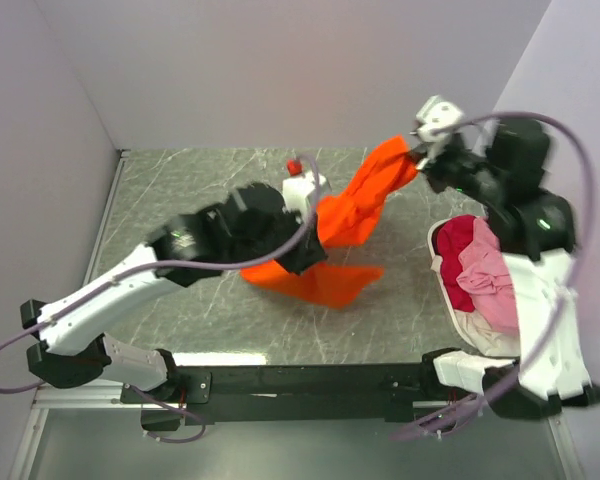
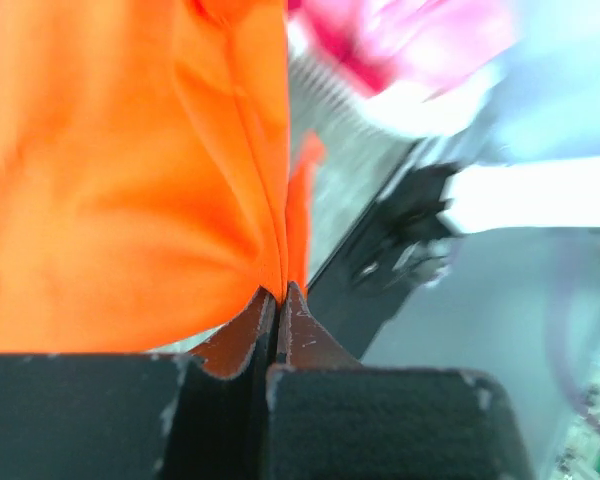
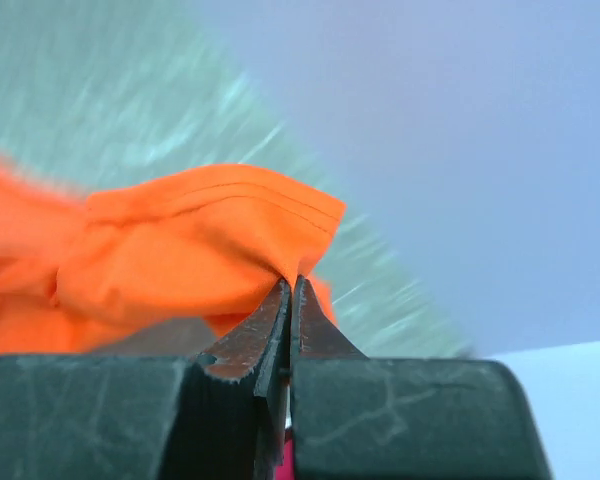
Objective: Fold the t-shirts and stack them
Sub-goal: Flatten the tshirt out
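The bright orange t-shirt [image 1: 355, 215] hangs bunched between my two grippers, its lower part resting on the table [image 1: 200, 190]. My left gripper [image 1: 315, 215] is shut on one part of it near the table's middle; in the left wrist view the fabric [image 2: 130, 170] is pinched at the fingertips [image 2: 280, 297]. My right gripper [image 1: 417, 152] is shut on another edge and holds it up at the back right; the hem [image 3: 210, 230] shows in the right wrist view above the closed tips [image 3: 291, 285]. Pink, magenta-red and white t-shirts [image 1: 475, 270] lie heaped at the right.
The heap of shirts sits in a white basket [image 1: 470, 335] beside the right arm's base. Purple walls close in the table at the back and both sides. A black rail [image 1: 310, 380] runs along the near edge.
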You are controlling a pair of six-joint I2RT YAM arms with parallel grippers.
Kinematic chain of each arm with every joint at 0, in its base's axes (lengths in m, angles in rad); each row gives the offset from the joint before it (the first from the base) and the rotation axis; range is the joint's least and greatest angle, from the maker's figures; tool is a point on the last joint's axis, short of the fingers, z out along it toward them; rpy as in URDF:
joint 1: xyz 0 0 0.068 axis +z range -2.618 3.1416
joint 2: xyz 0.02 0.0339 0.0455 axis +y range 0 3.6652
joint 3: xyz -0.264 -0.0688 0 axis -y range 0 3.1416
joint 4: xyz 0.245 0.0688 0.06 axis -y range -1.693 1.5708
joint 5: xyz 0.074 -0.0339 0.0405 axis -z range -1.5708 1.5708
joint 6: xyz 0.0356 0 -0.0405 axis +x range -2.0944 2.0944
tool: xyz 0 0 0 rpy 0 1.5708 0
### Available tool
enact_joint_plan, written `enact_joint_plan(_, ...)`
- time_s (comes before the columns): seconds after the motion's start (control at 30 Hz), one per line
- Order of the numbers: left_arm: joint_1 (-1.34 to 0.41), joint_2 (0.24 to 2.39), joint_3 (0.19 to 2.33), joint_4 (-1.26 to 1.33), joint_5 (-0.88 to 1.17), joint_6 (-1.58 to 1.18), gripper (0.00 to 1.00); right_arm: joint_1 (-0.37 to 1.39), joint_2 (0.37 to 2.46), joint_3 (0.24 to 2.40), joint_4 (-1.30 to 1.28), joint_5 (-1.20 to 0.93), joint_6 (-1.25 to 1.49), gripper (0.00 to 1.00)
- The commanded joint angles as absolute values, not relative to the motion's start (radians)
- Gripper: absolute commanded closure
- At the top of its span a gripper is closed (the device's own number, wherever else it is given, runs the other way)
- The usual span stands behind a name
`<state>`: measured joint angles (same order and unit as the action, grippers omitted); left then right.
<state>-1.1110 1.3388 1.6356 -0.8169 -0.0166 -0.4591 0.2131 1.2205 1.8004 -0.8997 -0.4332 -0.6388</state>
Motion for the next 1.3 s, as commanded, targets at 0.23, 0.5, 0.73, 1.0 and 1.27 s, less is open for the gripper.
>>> enact_joint_plan(0.23,-1.127,1.273,2.004,-0.818,0.083,-0.342,1.0,0.198,1.153,2.141,-0.667,-0.36,-0.47,1.0)
enact_joint_plan(0.5,-0.913,1.088,1.55,-0.66,-0.164,-0.391,1.0,0.209,1.385,2.028,-0.531,-0.5,-0.335,1.0)
enact_joint_plan(0.73,-0.31,1.417,1.327,-0.393,0.13,-0.468,0.91,0.262,1.809,2.054,-0.356,-0.328,-0.233,1.0)
enact_joint_plan(1.0,-0.173,2.042,1.979,-0.643,-0.038,-0.416,0.11,0.264,2.2,2.281,-0.435,-0.063,-0.168,0.38)
enact_joint_plan(1.27,-0.228,1.754,1.632,-0.526,0.011,-0.33,0.12,0.199,1.899,1.88,-0.668,-0.613,-0.522,0.38)
